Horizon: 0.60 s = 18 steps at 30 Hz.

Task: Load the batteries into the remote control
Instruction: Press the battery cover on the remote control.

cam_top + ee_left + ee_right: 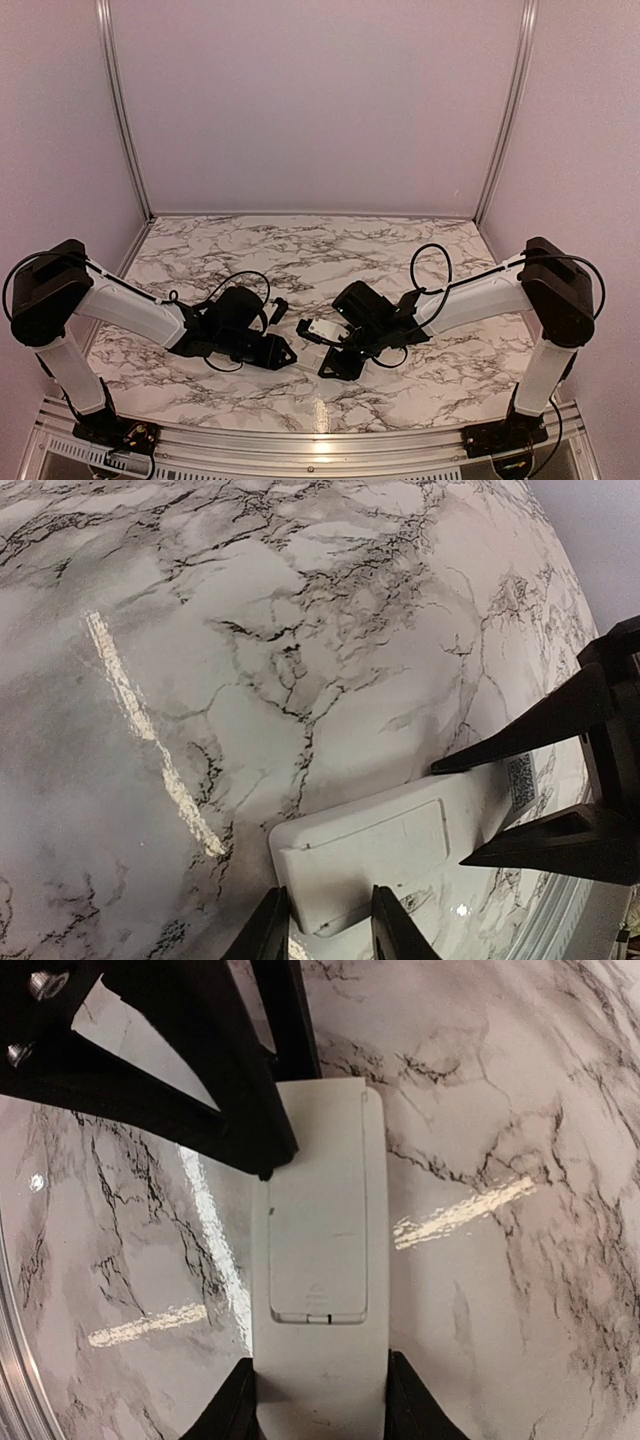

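The remote control [322, 328] is a slim white bar held between both grippers just over the marble table [300, 250]. Its back faces the wrist cameras, with the battery cover [318, 1230] shut. My right gripper [320, 1400] is shut on one end, a finger pressed against each long side. My left gripper [325, 925] has the corner of the other end of the remote control [400, 850] filling the space between its fingers. The right gripper's black fingers [540, 725] show at the right of the left wrist view. The batteries are out of view.
Pale walls with metal corner rails [120, 120] close in the table on three sides. A metal rail [300, 445] runs along the near edge between the arm bases. Black cables [430, 265] loop off both wrists.
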Motion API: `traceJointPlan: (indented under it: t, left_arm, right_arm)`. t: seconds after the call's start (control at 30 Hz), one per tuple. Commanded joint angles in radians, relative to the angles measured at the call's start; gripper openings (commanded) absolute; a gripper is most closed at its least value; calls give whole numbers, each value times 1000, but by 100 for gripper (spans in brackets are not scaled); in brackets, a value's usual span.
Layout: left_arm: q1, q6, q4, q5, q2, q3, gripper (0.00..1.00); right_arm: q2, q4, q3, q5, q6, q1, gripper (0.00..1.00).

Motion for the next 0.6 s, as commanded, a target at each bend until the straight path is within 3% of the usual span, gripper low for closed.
traceJointPlan:
  t: [0.0,0.57]
  left_arm:
    - [1,49,-144,-34,30,0,27]
    - [-83,57,-235,-36,112,39,14]
  right_arm:
    - [18,-32,3,28,-1,6,25]
    - [25,6,-11,13,6,6,12]
